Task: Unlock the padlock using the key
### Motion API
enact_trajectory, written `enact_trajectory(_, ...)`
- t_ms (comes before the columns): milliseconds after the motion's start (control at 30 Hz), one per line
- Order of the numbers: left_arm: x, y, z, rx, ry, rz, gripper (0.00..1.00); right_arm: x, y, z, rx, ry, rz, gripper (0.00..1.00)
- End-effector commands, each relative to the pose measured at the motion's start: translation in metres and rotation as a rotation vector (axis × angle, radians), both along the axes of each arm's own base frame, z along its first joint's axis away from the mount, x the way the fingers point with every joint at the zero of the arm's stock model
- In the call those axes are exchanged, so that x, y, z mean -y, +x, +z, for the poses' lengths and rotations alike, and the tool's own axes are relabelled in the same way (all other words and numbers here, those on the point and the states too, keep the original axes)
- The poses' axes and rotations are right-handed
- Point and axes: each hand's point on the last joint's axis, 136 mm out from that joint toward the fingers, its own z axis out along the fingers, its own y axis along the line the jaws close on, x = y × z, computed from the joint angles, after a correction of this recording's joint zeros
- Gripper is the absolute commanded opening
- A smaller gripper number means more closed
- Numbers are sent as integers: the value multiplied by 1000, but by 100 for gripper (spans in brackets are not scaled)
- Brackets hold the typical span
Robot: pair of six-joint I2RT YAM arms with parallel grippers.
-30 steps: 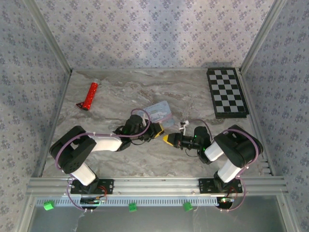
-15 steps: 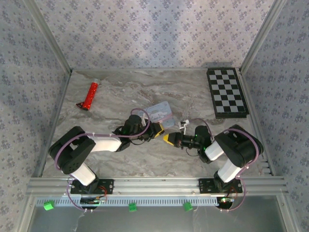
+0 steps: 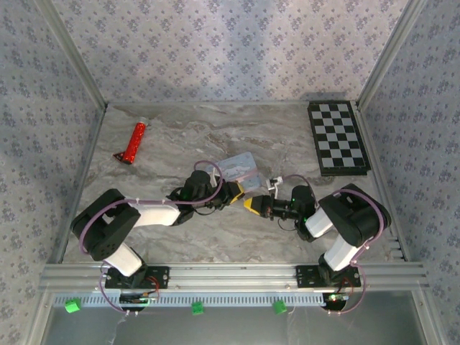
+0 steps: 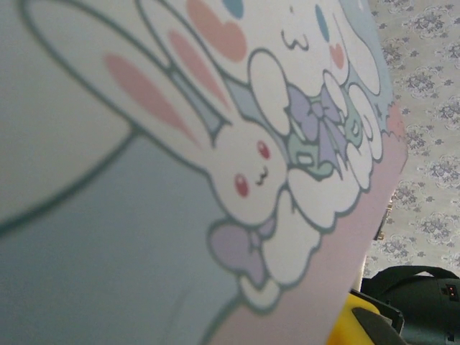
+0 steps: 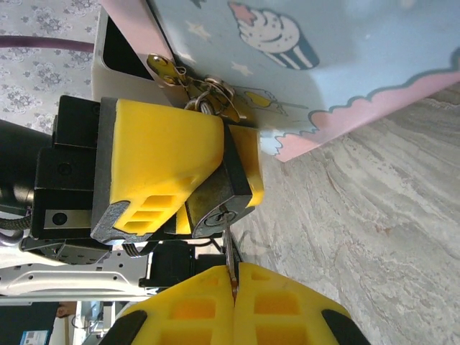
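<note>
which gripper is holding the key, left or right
The right gripper: it pinches the key, tip at the keyhole of the padlock. The left gripper clamps the padlock body instead.

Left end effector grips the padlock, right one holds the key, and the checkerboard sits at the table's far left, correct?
No. The checkerboard sits at the table's far right, as the top external view shows. The rest holds.

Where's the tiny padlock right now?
The padlock sits mid-frame in the right wrist view, pinched by the left gripper just below the cartoon tin, with the key in the right gripper pointing into it from underneath.
</note>
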Motion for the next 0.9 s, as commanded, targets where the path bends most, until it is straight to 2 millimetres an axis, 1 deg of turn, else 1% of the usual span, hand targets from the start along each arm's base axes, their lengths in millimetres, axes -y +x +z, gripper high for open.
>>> enact_trajectory(0, 17, -19, 35, 46, -104, -106, 0, 13, 22, -5, -18, -9, -115, 0)
enact_trajectory(167, 17, -17, 37, 53, -110, -92, 0, 11, 20, -4, -26, -6, -113, 0)
enact_trajectory(367, 23, -17, 40, 61, -121, -99, 0, -1, 18, 7, -9, 19, -90, 0)
enact_trajectory(467, 28, -20, 42, 65, -132, -112, 0, -2, 21, 15, 1, 34, -95, 0)
enact_trajectory(567, 32, -25, 40, 71, -106, -131, 0, 3, 28, 23, 15, 51, -110, 0)
enact_trajectory(667, 37, -30, 43, 80, -110, -151, 0, 8, 35, 26, 8, 61, -125, 0)
enact_trajectory(800, 42, -32, 47, 84, -132, -165, 0, 3, 38, 32, 9, 75, -110, 0)
enact_trajectory(867, 44, -33, 50, 88, -146, -169, 0, 4, 39, 30, 7, 73, -120, 0)
